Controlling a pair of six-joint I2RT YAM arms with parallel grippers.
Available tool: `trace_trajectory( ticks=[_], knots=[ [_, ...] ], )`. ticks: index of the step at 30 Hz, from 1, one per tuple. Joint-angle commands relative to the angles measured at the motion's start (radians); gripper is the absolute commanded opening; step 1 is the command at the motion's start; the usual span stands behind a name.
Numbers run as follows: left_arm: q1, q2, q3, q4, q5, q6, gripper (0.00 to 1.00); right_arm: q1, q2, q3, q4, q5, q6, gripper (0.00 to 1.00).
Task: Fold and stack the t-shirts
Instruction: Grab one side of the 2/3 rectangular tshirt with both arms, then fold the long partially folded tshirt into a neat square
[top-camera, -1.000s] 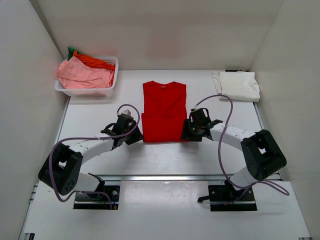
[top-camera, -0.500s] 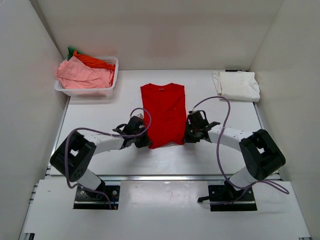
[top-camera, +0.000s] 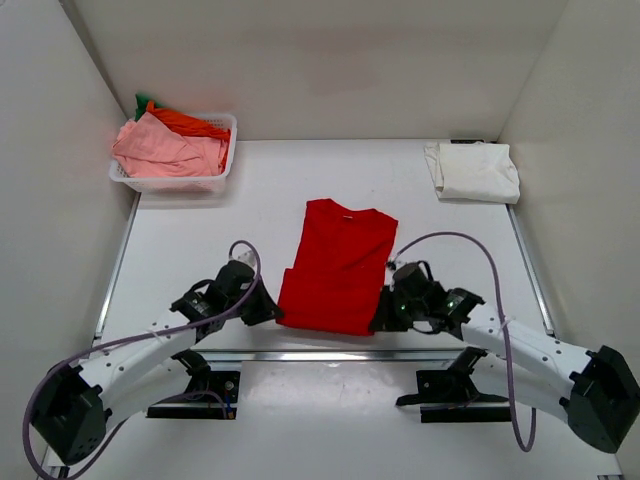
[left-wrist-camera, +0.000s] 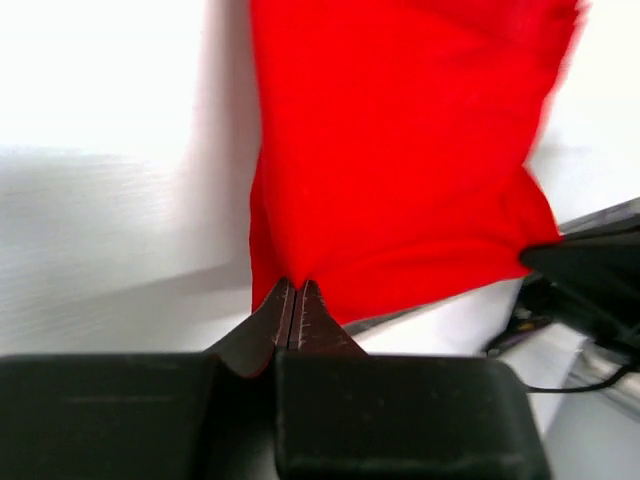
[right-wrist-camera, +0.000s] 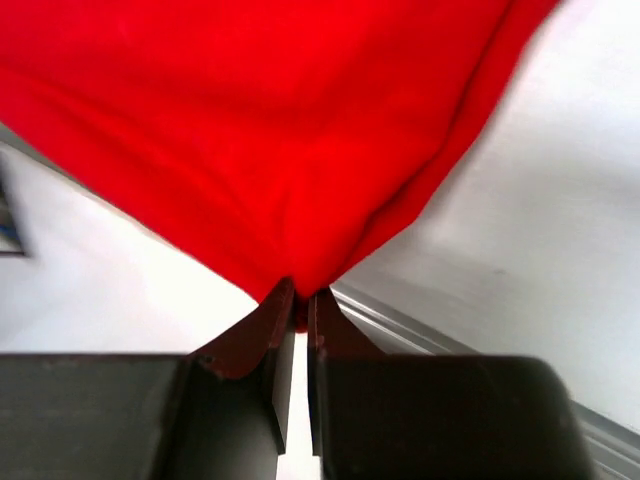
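A bright red t-shirt (top-camera: 340, 268) lies stretched toward the table's near edge, folded to a narrow panel. My left gripper (top-camera: 272, 315) is shut on its near left corner (left-wrist-camera: 285, 270). My right gripper (top-camera: 381, 318) is shut on the near right corner (right-wrist-camera: 300, 280). In both wrist views the red cloth (left-wrist-camera: 400, 150) fans out from the pinched tips, red cloth (right-wrist-camera: 270, 120) filling the upper frame. A folded cream-white t-shirt (top-camera: 474, 170) lies at the back right. Pink (top-camera: 165, 148), orange (top-camera: 190, 122) and green (top-camera: 142, 102) t-shirts are heaped in the basket.
The white lattice basket (top-camera: 222, 160) stands at the back left by the left wall. A metal rail (top-camera: 330, 354) runs along the table's near edge, just below the shirt's hem. White walls close in the table on three sides.
Both grippers have shut on the red t-shirt's near corners and pulled it toward the near edge; the shirt has slid away from the back and now sits slightly skewed.
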Motion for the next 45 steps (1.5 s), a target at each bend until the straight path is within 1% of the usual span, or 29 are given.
trace_trajectory(
  ticks=[1,3,4,5,7,8,9,10,11,13,15,16,17,18,19,20,21,22,23,24,25,27,30,33,35,37,38,41,45],
  knots=[
    [0.038,0.009,0.140,-0.052,0.010,0.004,0.00,-0.156,-0.047,0.124,-0.081,-0.129,-0.100,0.00],
    [0.076,0.107,0.231,-0.027,0.055,0.037,0.00,-0.332,-0.018,0.208,-0.134,-0.213,-0.219,0.00],
    [0.099,0.177,0.298,-0.009,0.073,0.068,0.00,-0.374,0.013,0.265,-0.133,-0.230,-0.275,0.00],
    [0.112,0.214,0.369,0.003,0.076,0.085,0.00,-0.452,0.045,0.288,-0.128,-0.253,-0.294,0.00],
    [0.156,0.370,0.474,0.040,0.101,0.148,0.00,-0.543,0.108,0.373,-0.112,-0.260,-0.359,0.00],
    [0.177,0.455,0.553,0.046,0.116,0.174,0.00,-0.567,0.166,0.428,-0.107,-0.258,-0.366,0.00],
    [0.187,0.493,0.590,0.062,0.118,0.185,0.00,-0.587,0.192,0.454,-0.095,-0.244,-0.390,0.00],
    [0.205,0.577,0.668,0.063,0.121,0.209,0.00,-0.600,0.259,0.500,-0.079,-0.234,-0.406,0.00],
    [0.226,0.622,0.747,0.065,0.118,0.228,0.00,-0.612,0.327,0.520,-0.061,-0.233,-0.406,0.00],
    [0.253,0.780,0.857,0.075,0.107,0.243,0.00,-0.643,0.437,0.626,-0.003,-0.215,-0.426,0.00],
    [0.285,0.906,1.005,0.100,0.096,0.232,0.00,-0.658,0.580,0.699,0.055,-0.210,-0.435,0.01],
    [0.303,0.982,1.047,0.114,0.072,0.226,0.00,-0.681,0.617,0.756,0.089,-0.194,-0.438,0.00],
    [0.317,1.059,1.131,0.123,0.047,0.216,0.00,-0.689,0.698,0.831,0.102,-0.186,-0.447,0.00],
    [0.329,1.092,1.171,0.135,0.041,0.214,0.00,-0.702,0.741,0.867,0.120,-0.166,-0.449,0.00],
    [0.342,1.159,1.237,0.163,0.038,0.185,0.04,-0.713,0.816,0.937,0.152,-0.154,-0.453,0.00],
    [0.361,1.217,1.295,0.184,0.064,0.153,0.26,-0.728,0.887,0.982,0.209,-0.152,-0.465,0.14],
    [0.381,1.262,1.335,0.200,0.111,0.122,0.29,-0.729,0.931,1.014,0.238,-0.151,-0.467,0.26],
    [0.394,1.276,1.349,0.201,0.124,0.102,0.32,-0.739,0.962,1.032,0.263,-0.131,-0.470,0.41],
    [0.406,1.282,1.319,0.232,0.142,0.078,0.38,-0.744,0.985,1.057,0.270,-0.108,-0.476,0.52],
    [0.414,1.264,1.291,0.281,0.151,0.053,0.38,-0.750,0.990,1.069,0.274,-0.091,-0.476,0.62],
    [0.417,1.232,1.226,0.327,0.155,0.039,0.37,-0.753,0.992,1.071,0.281,-0.086,-0.484,0.68],
    [0.423,1.177,1.138,0.384,0.144,0.036,0.40,-0.756,0.975,1.051,0.289,-0.086,-0.482,0.75],
    [0.415,1.109,1.055,0.392,0.151,0.048,0.38,-0.738,0.926,0.956,0.323,-0.060,-0.498,0.96],
    [0.388,1.109,1.053,0.320,0.162,0.099,0.37,-0.723,0.903,0.902,0.291,-0.066,-0.498,0.99],
    [0.373,1.120,1.025,0.286,0.156,0.120,0.39,-0.716,0.883,0.853,0.287,-0.091,-0.496,0.97],
    [0.368,1.109,0.963,0.295,0.164,0.114,0.41,-0.700,0.851,0.798,0.303,-0.097,-0.482,0.95],
    [0.365,1.095,0.917,0.315,0.164,0.107,0.38,-0.687,0.829,0.766,0.301,-0.085,-0.487,0.95],
    [0.359,1.051,0.816,0.356,0.148,0.096,0.40,-0.649,0.776,0.738,0.294,-0.060,-0.499,0.93],
    [0.349,1.008,0.759,0.372,0.107,0.102,0.41,-0.554,0.729,0.709,0.266,0.050,-0.538,0.94]
  ],
)
